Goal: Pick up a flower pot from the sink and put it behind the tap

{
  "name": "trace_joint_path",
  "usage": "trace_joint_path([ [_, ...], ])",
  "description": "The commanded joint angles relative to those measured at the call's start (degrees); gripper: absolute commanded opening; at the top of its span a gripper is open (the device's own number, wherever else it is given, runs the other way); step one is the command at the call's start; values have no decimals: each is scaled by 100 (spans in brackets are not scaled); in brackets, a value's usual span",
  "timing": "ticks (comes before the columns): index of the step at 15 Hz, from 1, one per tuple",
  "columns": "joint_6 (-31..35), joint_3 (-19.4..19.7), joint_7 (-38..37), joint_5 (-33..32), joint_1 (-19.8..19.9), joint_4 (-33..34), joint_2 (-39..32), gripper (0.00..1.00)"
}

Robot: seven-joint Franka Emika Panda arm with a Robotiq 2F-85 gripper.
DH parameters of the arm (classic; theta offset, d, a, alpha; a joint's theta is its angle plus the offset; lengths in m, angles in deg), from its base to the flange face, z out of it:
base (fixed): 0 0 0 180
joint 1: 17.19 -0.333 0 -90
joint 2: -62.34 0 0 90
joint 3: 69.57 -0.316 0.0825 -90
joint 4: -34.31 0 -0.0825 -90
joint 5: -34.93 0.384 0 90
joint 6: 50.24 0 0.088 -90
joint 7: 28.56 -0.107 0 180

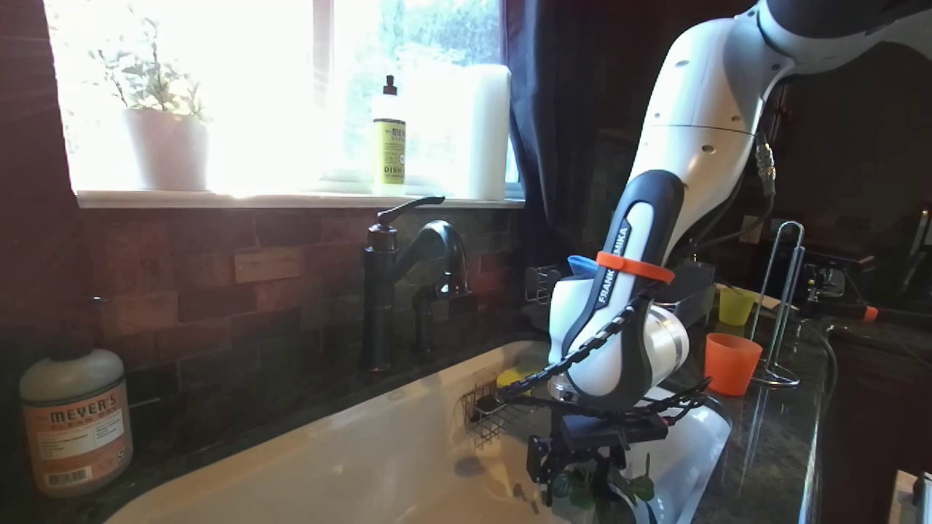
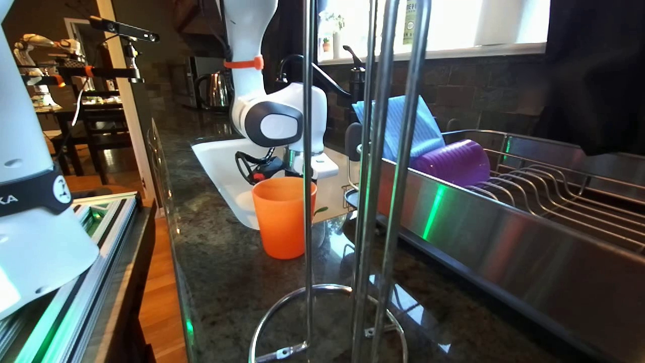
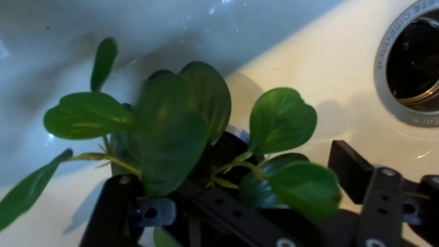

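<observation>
The flower pot's green leaves (image 1: pixel 580 497) show under my gripper (image 1: pixel 575 473) in an exterior view, inside the white sink (image 1: pixel 313 466). In the wrist view, the plant (image 3: pixel 281 120) fills the middle, over the bare basin (image 3: pixel 343 61). My gripper (image 3: pixel 236 181) is open, one finger on each side of the plant. A gap shows between the right finger and the leaves. The pot itself is mostly hidden by leaves and gripper. In an exterior view, the orange cup hides most of the plant; one leaf (image 2: pixel 321 209) shows. The dark tap (image 1: pixel 378 306) stands behind the basin.
The orange cup (image 1: pixel 730 364) and a metal paper-towel stand (image 1: pixel 790 306) are beside the sink. A dish rack (image 2: pixel 504 217) stands nearby. A soap bottle (image 1: pixel 76 429) is on the counter. A wire caddy (image 1: pixel 484 415) hangs inside the basin. The drain (image 3: pixel 380 68) is right of the plant.
</observation>
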Motion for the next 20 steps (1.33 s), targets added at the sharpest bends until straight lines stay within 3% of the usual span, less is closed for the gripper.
trace_joint_path([
  [1,38,210,-47,-18,-238,195,-304,65],
  [9,-9,253,-17,5,-269,354,-453,5],
  [14,-129,265,27,-59,-418,207,-38,0],
  [18,-603,676,-113,-414,-1001,-107,610,0],
  [20,-993,718,-123,-682,-1084,-215,926,0],
])
